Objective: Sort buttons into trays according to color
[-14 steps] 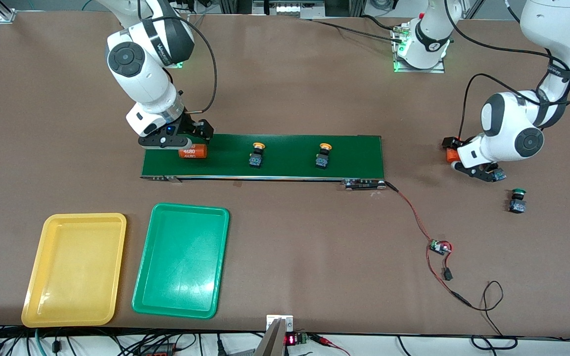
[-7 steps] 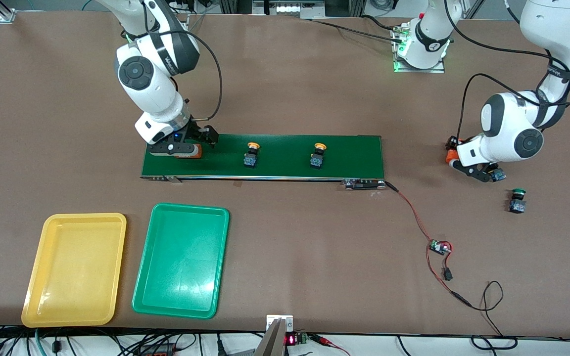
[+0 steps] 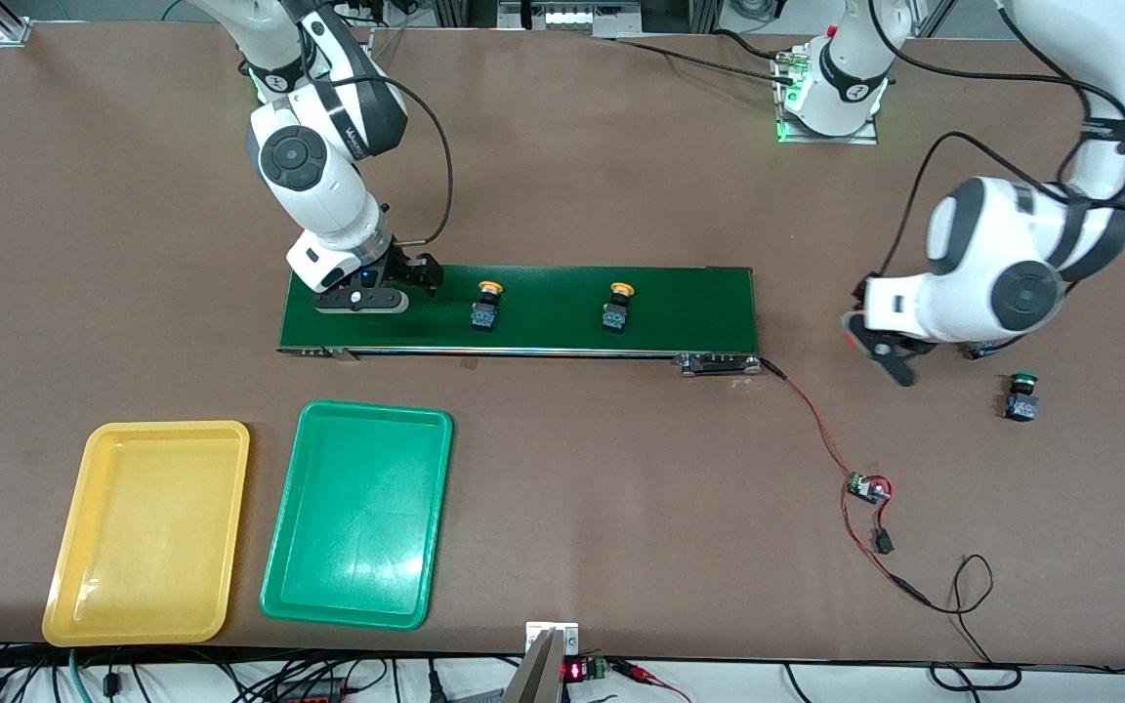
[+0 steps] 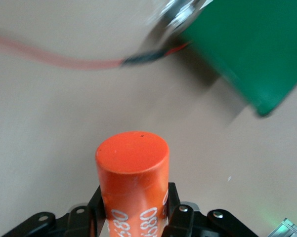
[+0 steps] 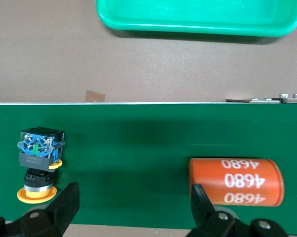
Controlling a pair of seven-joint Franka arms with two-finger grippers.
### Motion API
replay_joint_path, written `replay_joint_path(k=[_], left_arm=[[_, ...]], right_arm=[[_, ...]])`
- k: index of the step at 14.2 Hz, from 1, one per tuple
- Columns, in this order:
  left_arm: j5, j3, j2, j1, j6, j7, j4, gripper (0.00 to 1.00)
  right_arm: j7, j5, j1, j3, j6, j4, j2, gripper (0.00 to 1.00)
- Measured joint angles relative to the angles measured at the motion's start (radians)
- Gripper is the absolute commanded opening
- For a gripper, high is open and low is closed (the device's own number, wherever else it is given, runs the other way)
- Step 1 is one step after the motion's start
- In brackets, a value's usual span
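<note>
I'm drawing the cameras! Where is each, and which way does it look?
Front view: high across the table, facing both arms.
Left wrist view: on the left wrist, looking down at the belt; left gripper shut on orange cylinder.
Right wrist view: on the right wrist, looking down at a yellow-capped button; open right gripper shows.
Front and right wrist views share belt, that button, green tray.

You get bright, even overhead light, soft shadows on the worktop (image 3: pixel 562 146), glare patches in the green tray (image 3: pixel 357 576), motion blur across the left wrist view.
</note>
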Motion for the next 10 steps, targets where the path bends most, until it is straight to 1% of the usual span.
replay_joint_path(k=[3,5,8,10], left_arm=[[0.0,-0.08,0.023,-0.04,0.008,0.022,0.008,0.16],[0.0,-0.121,0.044,-0.076,0.049,0.03,0.009,0.16],[0.0,-0.152,0.095,-0.144,0.141,0.064,0.009,0.16],[0.002,-0.163,0.131,-0.169,0.195,0.095,0.009,0.16]], right_arm=[[0.002,-0.003,0.004,0.0,0.003,0.0,0.009,1.0],[0.002,-0.003,0.004,0.0,0.004,0.0,0.012,1.0],[0.002,-0.004,0.004,0.0,0.013,0.0,0.019,1.0],[0.002,-0.005,0.004,0.0,0.017,0.0,0.024,1.0]])
